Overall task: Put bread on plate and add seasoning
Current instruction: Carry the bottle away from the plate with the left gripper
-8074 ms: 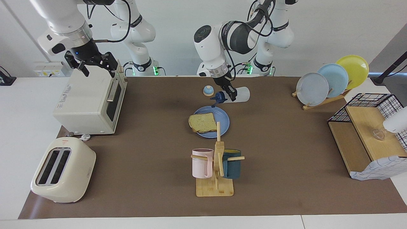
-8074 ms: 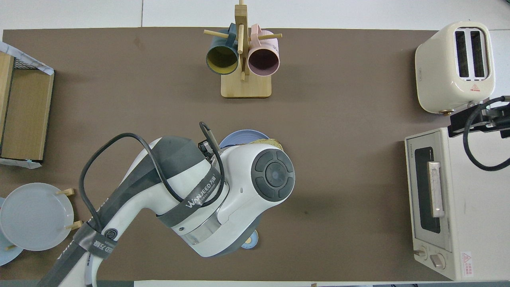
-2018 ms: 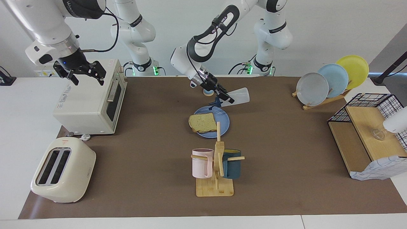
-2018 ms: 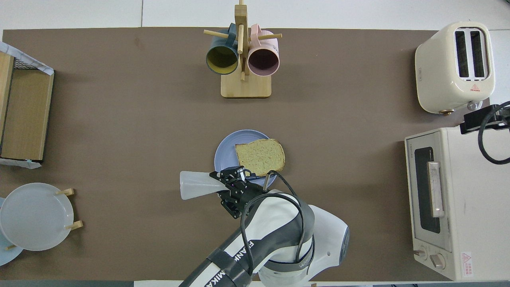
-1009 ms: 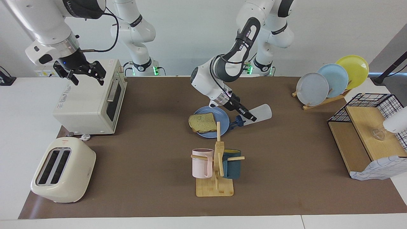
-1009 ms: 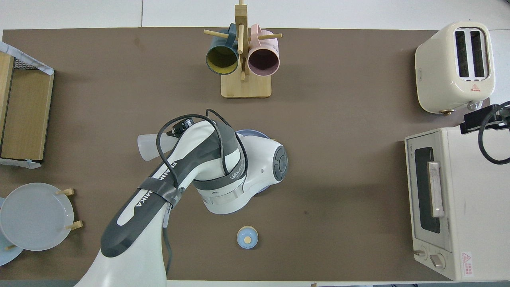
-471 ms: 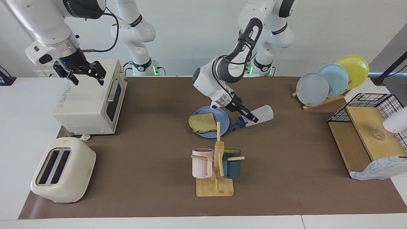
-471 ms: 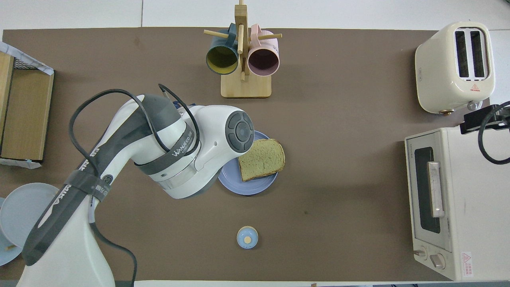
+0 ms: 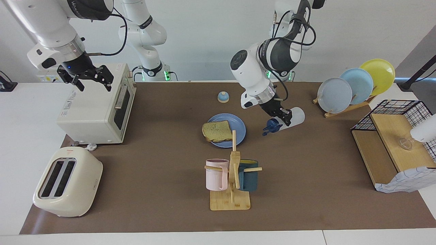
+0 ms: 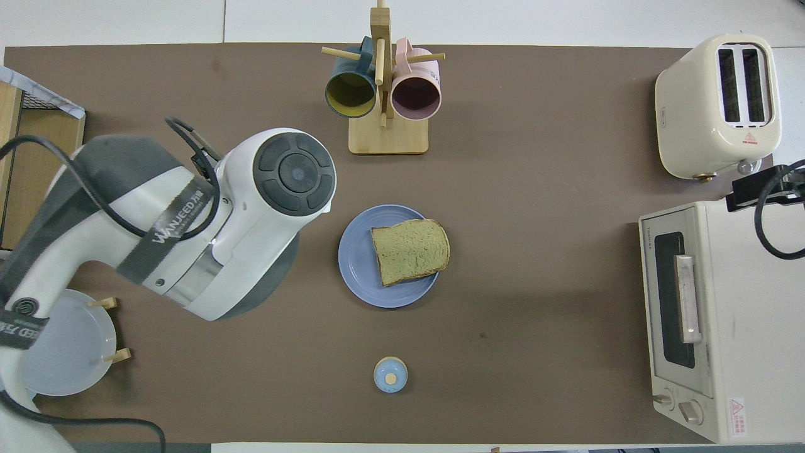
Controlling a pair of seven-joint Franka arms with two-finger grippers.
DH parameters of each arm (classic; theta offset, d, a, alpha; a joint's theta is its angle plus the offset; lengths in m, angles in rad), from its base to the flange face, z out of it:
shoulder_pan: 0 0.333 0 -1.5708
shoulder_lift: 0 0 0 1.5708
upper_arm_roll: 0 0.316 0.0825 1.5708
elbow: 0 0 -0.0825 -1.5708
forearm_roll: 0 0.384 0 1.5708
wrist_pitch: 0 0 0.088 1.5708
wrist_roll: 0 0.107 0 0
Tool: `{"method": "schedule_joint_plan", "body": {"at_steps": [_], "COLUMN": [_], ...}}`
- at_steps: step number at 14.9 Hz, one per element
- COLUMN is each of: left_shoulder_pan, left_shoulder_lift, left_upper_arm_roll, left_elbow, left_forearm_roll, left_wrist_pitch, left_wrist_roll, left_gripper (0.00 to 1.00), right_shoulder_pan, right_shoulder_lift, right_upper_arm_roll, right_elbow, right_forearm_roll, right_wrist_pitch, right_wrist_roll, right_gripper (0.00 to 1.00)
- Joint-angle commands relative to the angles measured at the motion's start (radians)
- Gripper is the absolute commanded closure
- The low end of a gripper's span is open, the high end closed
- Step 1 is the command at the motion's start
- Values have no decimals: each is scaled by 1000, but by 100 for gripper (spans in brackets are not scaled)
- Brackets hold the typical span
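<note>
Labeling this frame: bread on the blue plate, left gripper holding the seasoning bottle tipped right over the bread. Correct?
Not quite. The left gripper does hold the seasoning bottle tipped, but over bare table beside the blue plate, toward the left arm's end, not over the bread. The facing view shows it.

facing and overhead views, opposed, both high, share the table.

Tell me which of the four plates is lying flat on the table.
The medium-blue plate with the bread on it, at mid-table. The grey-blue plate, light-blue plate and yellow plate stand upright in the wooden rack toward the left arm's end.
</note>
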State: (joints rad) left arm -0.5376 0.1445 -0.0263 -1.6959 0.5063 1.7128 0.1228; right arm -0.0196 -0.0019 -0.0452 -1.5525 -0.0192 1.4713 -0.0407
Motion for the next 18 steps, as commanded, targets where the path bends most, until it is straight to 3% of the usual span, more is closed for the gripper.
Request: {"method": "schedule_joint_plan", "body": {"at_steps": [1,7,14,18], "left_shoulder_pan": [63,139,140,189], "left_shoulder_lift": [-75,-152,-175,-218], "left_upper_arm_roll": [-6,-6,-4,-4], "left_elbow": [-4,-11,-38,-109], "left_forearm_roll": [-92,-296,-344,-402], "left_wrist_pitch": [13,43,151,252], "left_wrist_roll": [-5,-73,-228,-249], "left_gripper": [100,100,100,100], "right_shoulder_pan": [-8,-8,-8,-8], "right_shoulder_lift": [-24,-24,-24,-24], "right_upper_arm_roll": [2,2,2,2], "right_elbow": [-31,-31,-31,-31], "right_forearm_roll": [1,1,1,1], "right_wrist_pitch": [15,15,15,15], "right_wrist_roll": [-11,-11,-11,-11], "right_gripper": [0,0,0,0]}}
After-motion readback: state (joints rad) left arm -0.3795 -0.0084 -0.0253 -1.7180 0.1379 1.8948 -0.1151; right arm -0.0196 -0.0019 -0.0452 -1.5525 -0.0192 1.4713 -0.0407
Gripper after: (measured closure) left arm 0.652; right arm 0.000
